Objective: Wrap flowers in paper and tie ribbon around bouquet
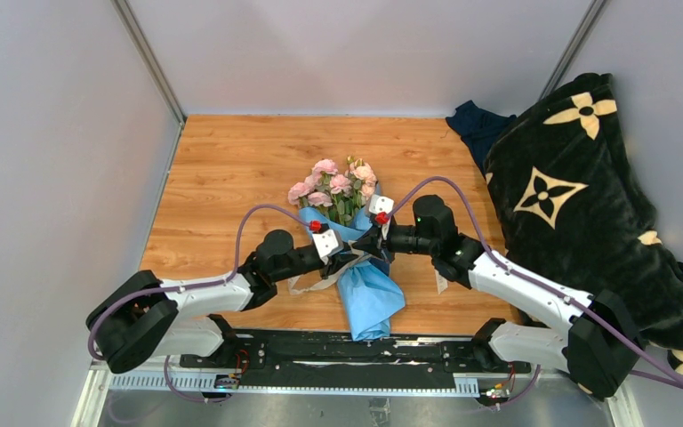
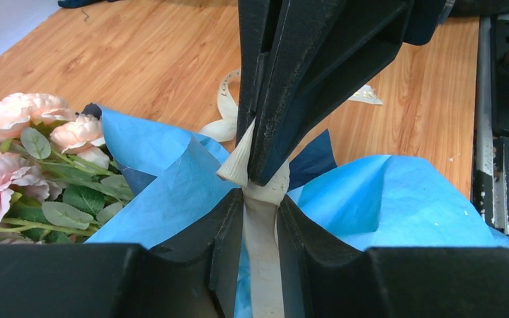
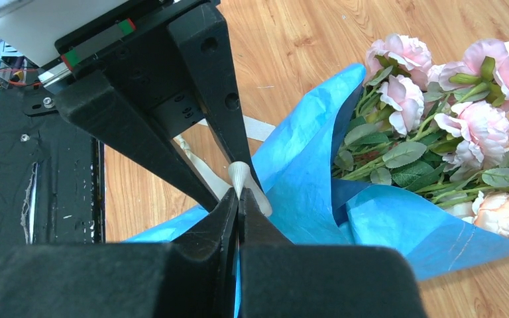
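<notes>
Above the bouquet [image 1: 369,294], right hand [image 3: 238,202] clamped on ribbon [image 2: 263,258], left hand [image 2: 260,215] partly open around it.

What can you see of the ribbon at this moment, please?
The ribbon is a flat, limp, cream strip that looks like fabric. At the waist of the bouquet it passes through the left gripper, whose hold is unclear, to a folded end pinched in the shut right gripper. Slack loops lie on the wooden table beside it.
</notes>
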You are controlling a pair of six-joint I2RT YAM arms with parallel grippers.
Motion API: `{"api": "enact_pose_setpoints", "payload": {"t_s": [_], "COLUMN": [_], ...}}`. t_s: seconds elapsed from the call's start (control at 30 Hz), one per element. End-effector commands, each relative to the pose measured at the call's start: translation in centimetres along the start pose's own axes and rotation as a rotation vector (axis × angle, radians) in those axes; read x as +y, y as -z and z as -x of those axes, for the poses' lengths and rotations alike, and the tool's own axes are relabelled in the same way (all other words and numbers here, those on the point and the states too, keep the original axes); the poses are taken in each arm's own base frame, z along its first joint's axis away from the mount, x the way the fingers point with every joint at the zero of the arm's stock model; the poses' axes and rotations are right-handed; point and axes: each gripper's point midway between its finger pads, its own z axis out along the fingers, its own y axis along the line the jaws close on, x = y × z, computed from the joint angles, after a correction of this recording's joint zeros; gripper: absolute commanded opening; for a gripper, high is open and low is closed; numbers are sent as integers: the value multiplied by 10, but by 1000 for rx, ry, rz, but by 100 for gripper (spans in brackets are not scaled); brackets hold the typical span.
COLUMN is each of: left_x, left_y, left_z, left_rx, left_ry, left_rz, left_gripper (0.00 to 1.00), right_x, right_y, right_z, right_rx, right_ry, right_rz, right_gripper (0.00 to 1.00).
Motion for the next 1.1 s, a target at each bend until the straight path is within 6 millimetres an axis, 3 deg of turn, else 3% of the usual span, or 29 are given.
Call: {"api": "enact_pose_setpoints", "payload": {"t_s": [0.0, 0.1, 0.17, 0.23, 0.37, 0.47, 0.57, 0.6, 0.63, 0.73, 0.83, 1.07], "left_x": [-1, -4, -5, -4, 0, 3, 5, 6, 6, 8, 9, 7], "left_y": [-5, -6, -6, -6, -1, 3, 7, 9, 10, 13, 16, 20], "left_z": [12, 12, 14, 16, 12, 6, 3, 3, 3, 3, 1, 1], "left_rx": [-50, -50, -56, -63, -50, -31, -27, -31, -36, -38, -29, -33], "left_ry": [12, 20, 31, 46, 75, 68, 49, 44, 41, 33, 22, 17], "left_rz": [6, -5, -8, -2, 40, 64, 85, 90, 95, 107, 117, 117], "left_gripper": [29, 19, 4, 0, 0, 0, 0, 0, 0, 0, 0, 0], "right_x": [1, 0, 0, -2, -26, -62, -106, -119, -123, -120, -114, -99], "right_y": [-2, -3, -4, -4, 12, 48, 108, 136, 155, 176, 184, 149], "right_z": [7, 8, 9, 9, 9, 7, -29, -53, -80, -126, -161, -200], "right_rx": [-23, -27, -29, -17, 65, 121, 185, 226, 275, 414, 574, 718], "right_ry": [-12, -16, -21, -41, -150, -274, -513, -615, -713, -806, -868, -1036], "right_rz": [14, 12, 13, 2, -156, -409, -778, -933, -1030, -1104, -1093, -840], "right_gripper": [0, 0, 0, 1, 39, 47, 50, 50, 51, 51, 51, 48]}}
